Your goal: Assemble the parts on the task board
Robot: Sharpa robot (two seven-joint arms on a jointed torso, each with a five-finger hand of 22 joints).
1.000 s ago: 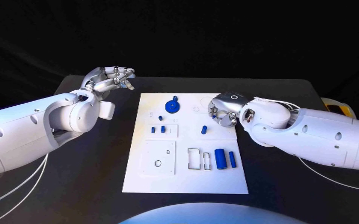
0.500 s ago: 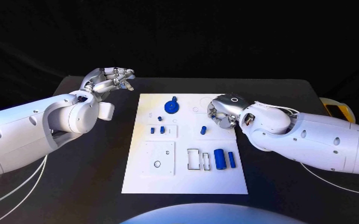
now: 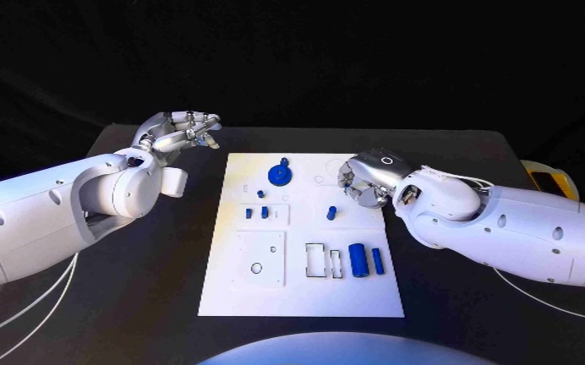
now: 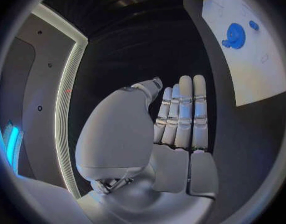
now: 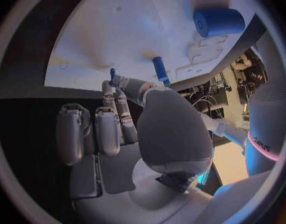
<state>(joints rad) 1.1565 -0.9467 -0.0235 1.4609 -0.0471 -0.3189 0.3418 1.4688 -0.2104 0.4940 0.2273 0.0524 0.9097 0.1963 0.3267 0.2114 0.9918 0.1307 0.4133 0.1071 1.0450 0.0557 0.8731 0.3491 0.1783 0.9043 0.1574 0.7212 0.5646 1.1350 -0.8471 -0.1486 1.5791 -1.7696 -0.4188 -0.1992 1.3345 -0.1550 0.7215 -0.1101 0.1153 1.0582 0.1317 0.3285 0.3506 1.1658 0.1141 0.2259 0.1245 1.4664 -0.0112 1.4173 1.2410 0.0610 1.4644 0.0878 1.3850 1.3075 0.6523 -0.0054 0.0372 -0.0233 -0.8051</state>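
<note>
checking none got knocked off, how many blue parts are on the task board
7 visible: blue disc, small piece below it, pair, peg near the right hand, cylinder and bar. The hand may hide more.

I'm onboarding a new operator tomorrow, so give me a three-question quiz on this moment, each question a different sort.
1. True or false: the left hand rests on the task board.
2. Which hand is over the task board's edge? A) left hand B) right hand
3. Fill in: the round blue disc lies toward the board's ____ end, seen from the robot.

Key: 1 false, it is off the board beside its far left corner. 2 B. 3 far.
</note>
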